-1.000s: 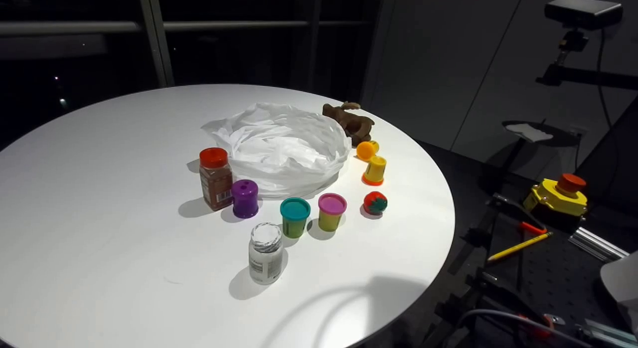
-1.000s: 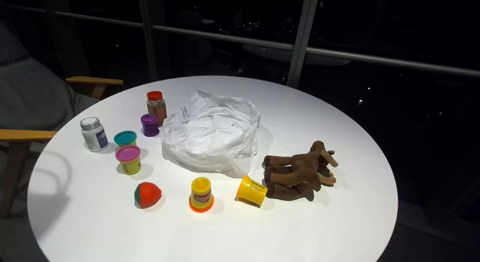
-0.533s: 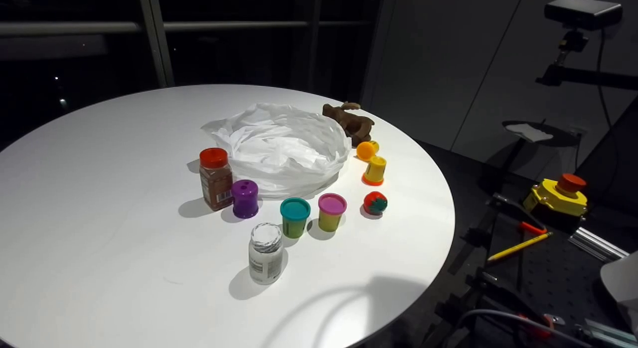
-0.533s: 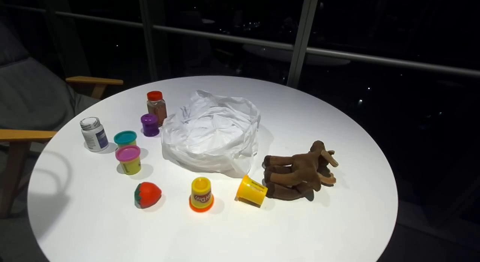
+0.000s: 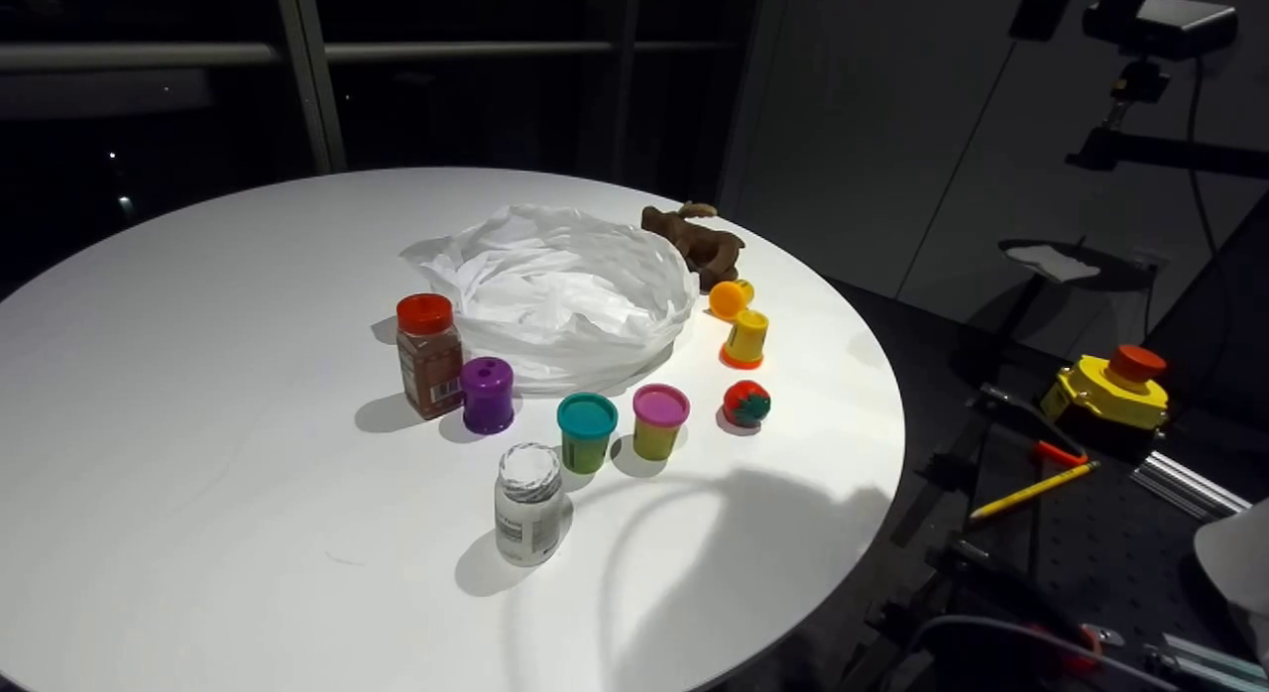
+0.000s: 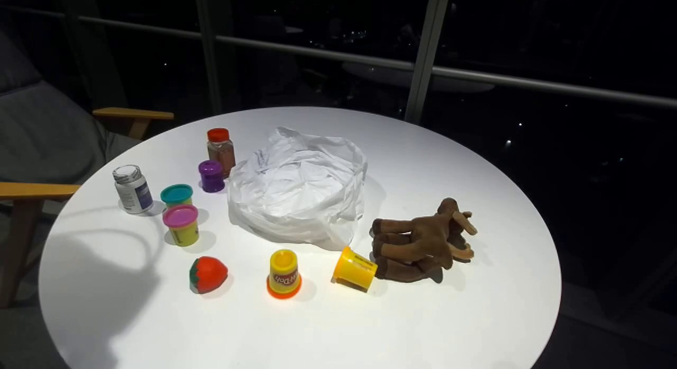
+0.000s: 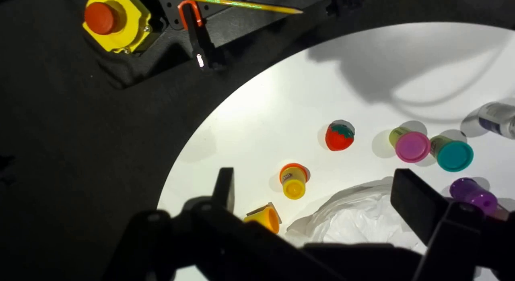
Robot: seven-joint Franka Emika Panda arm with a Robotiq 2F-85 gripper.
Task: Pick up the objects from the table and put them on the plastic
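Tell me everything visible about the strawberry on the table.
The strawberry looks like a toy: a smooth red body, perhaps plastic, with a jagged green leaf cap. It lies on its side, cap facing sideways, on the white table, and touches nothing else. It sits between the pink-lidded tub and the standing yellow tub, apart from both. Its underside is hidden.

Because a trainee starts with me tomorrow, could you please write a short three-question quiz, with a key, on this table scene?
1. True or false: the gripper stands open and holds nothing.
2. Which of these lies nearest the brown toy animal? (a) the white bottle; (b) the tipped yellow cup; (c) the purple container.
3. Put in order, left to right in the wrist view: teal-lidded cup, strawberry, pink-lidded cup.

Key: 1. True. 2. b. 3. Strawberry, pink-lidded cup, teal-lidded cup.
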